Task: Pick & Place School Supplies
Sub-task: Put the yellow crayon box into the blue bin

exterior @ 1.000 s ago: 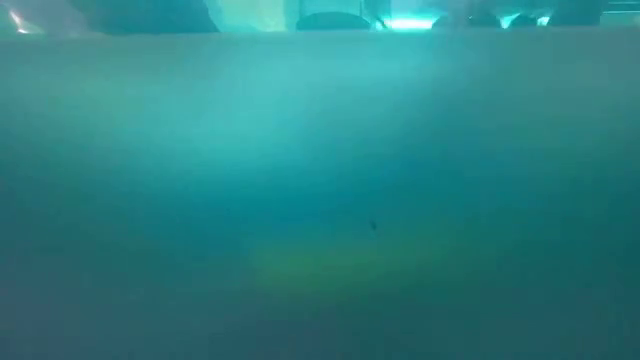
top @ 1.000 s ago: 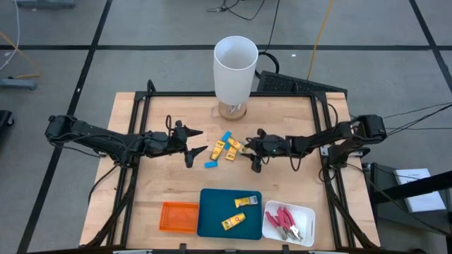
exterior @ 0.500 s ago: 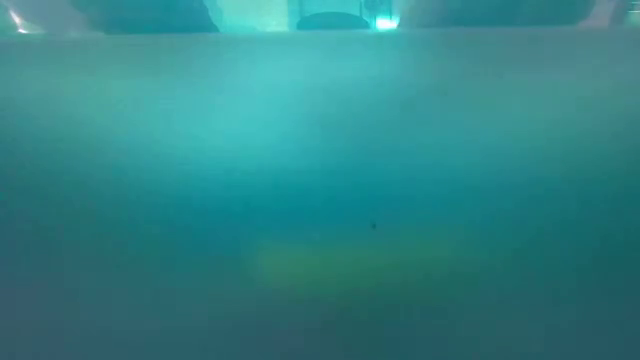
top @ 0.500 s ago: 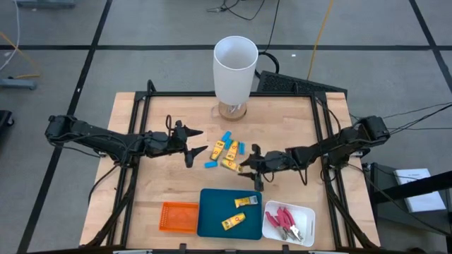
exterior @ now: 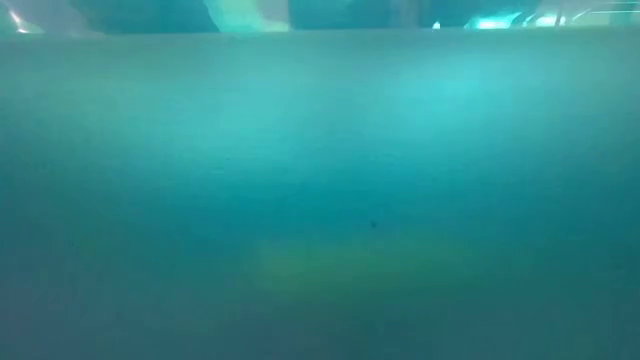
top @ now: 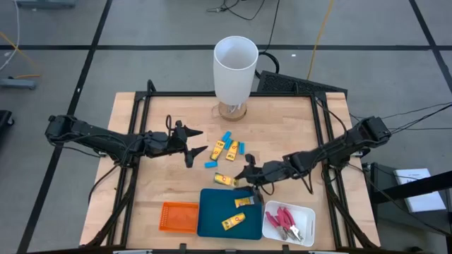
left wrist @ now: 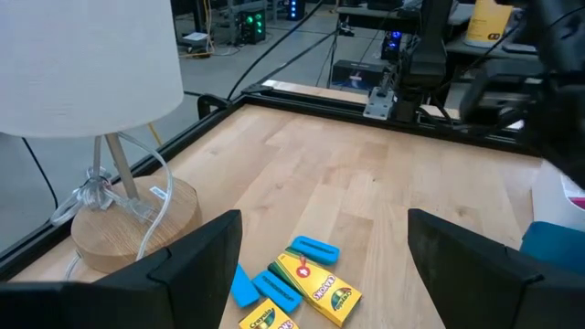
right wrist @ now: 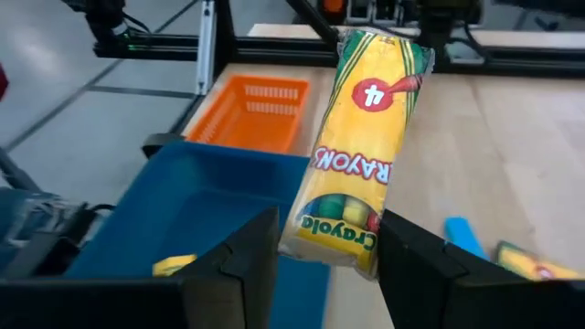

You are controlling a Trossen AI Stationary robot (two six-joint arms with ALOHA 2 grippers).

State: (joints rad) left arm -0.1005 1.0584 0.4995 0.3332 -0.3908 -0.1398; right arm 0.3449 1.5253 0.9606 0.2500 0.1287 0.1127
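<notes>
Wooden worktop: right end effector pinches a yellow crayon pack; release squarely over the teal tray. Left end effector waits spread.

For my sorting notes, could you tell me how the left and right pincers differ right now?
The right pincer is shut on a yellow crayon pack by the teal tray; the left pincer is open and empty, beside the loose crayon packs. Both are dark and two-fingered.

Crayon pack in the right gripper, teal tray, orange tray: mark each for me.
crayon pack (right wrist: 355, 146), right wrist view, middle of its yellow wrapper.
teal tray (top: 212, 212), high view, bare floor at its left.
orange tray (top: 178, 216), high view, middle of its mesh floor.
</notes>
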